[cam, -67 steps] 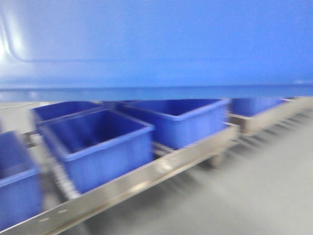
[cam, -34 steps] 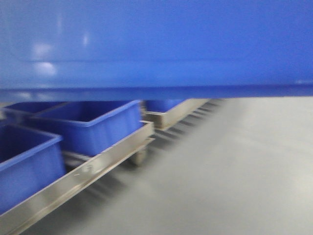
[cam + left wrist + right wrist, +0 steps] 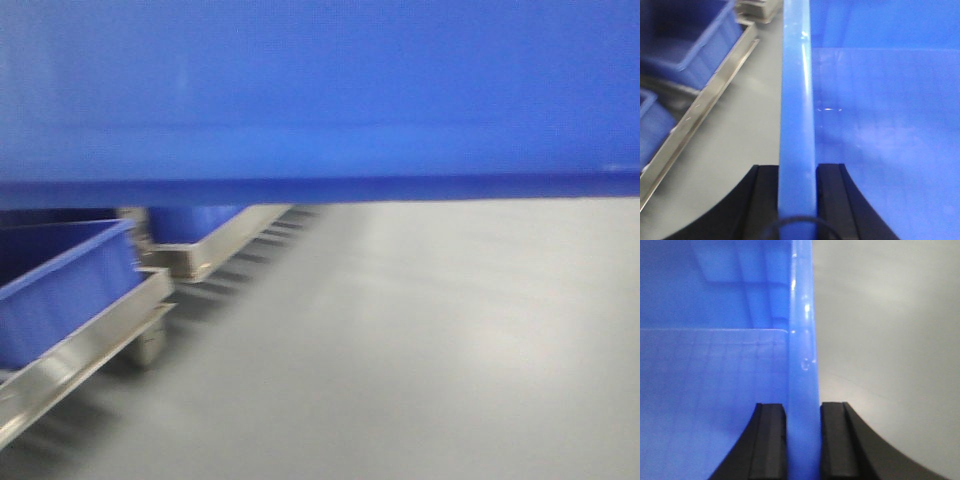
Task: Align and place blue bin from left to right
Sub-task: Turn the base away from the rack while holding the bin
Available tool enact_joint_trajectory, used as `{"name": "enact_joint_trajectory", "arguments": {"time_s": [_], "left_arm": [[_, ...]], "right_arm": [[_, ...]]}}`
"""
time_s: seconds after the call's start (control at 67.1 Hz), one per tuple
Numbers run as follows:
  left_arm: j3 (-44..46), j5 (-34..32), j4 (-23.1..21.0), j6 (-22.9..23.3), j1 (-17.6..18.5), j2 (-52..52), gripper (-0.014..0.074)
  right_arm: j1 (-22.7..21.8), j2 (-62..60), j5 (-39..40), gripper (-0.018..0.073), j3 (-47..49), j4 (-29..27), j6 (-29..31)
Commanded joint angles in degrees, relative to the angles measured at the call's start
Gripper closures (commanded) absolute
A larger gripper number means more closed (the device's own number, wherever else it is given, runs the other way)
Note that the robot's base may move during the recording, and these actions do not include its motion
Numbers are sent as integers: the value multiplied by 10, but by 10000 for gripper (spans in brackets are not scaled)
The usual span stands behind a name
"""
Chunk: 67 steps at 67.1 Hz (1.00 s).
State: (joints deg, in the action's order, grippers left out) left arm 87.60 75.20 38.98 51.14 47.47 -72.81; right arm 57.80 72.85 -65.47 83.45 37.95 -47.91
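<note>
The blue bin (image 3: 320, 90) is held up off the floor and its smooth side panel fills the top of the front view. My left gripper (image 3: 797, 167) is shut on the blue bin's left rim (image 3: 796, 90), one black finger on each side of the wall. My right gripper (image 3: 803, 407) is shut on its right rim (image 3: 802, 340) in the same way. The inside of the bin (image 3: 880, 100) shows in the left wrist view, and again in the right wrist view (image 3: 710, 365).
Other blue bins (image 3: 60, 285) sit in a metal-railed rack on wheels (image 3: 90, 350) at the lower left, with another rack and bin (image 3: 200, 235) behind. Grey floor (image 3: 430, 340) spreads to the right. The same rack rail (image 3: 705, 105) runs along the left wrist view.
The view has swung right: the racks of blue bins have slid toward the left edge and more bare floor shows. The held bin stays fixed in the frame.
</note>
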Motion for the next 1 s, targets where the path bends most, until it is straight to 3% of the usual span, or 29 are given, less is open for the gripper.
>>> {"name": "enact_joint_trajectory", "arguments": {"time_s": [0.0, 0.984], "left_arm": [[4, -52, -7, 4, 12, 5, 707], [4, -52, -3, 4, 12, 5, 707]], "right_arm": [[8, -4, 72, 639, 5, 3, 1], [8, -4, 72, 639, 5, 3, 1]]}}
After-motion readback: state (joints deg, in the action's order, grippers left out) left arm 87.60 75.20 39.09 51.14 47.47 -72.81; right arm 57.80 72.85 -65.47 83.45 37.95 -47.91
